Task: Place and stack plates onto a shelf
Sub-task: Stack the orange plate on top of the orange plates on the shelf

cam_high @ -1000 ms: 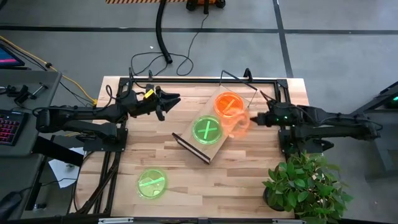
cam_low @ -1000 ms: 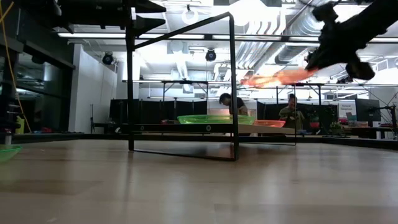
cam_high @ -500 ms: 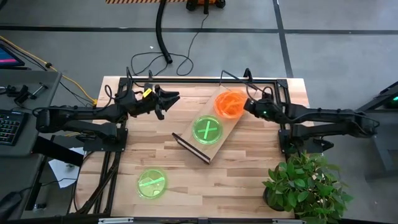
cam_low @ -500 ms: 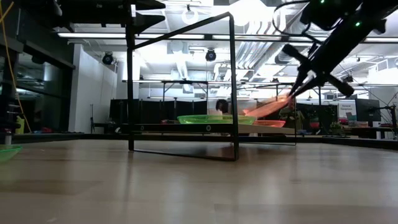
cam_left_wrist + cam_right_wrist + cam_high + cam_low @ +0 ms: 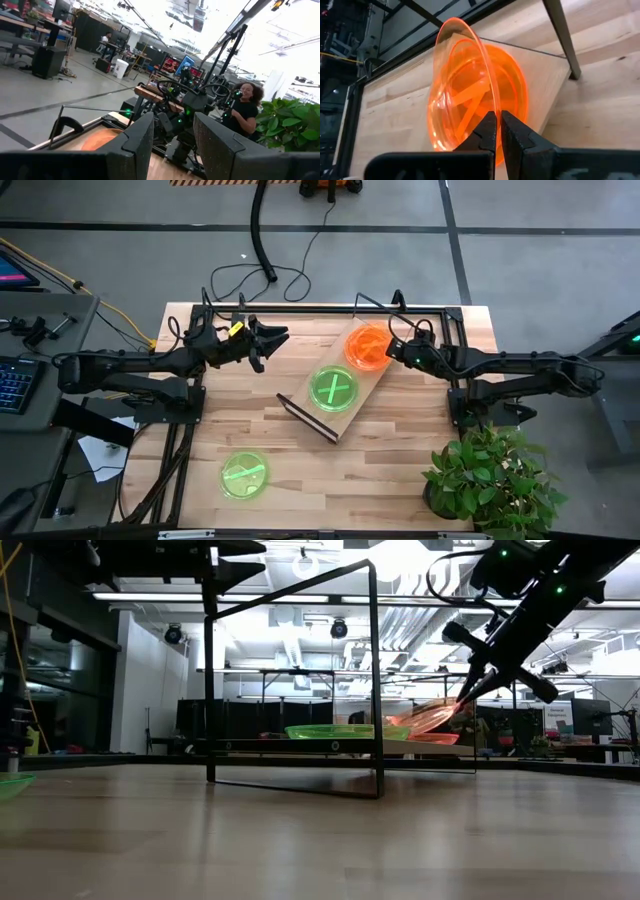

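The right gripper (image 5: 397,352), at the upper right of the overhead frame, was pinched shut on the rim of an orange plate (image 5: 462,85), holding it tilted over another orange plate (image 5: 512,100) that already lay flat at the far end of the shelf (image 5: 345,412). In the level view the held plate (image 5: 432,716) sloped down toward the stack, its low edge near or just touching the plate beneath; the angle there was too shallow to tell which.

To finish this step well, the gripper needed to bring the raised edge down until the held plate sat level and nested inside the lower one, with the rims lined up, and only then let go. Releasing while it was tilted risked the plate sliding off toward the shelf's edge or tipping against the wire frame (image 5: 372,680).

A green plate (image 5: 333,388) sat mid-shelf in the centre of the overhead frame, and another green plate (image 5: 243,475) waited on the table (image 5: 400,470) at the lower left. The left gripper (image 5: 275,339) hung at the upper left, fingers spread and holding nothing, well apart from the shelf.
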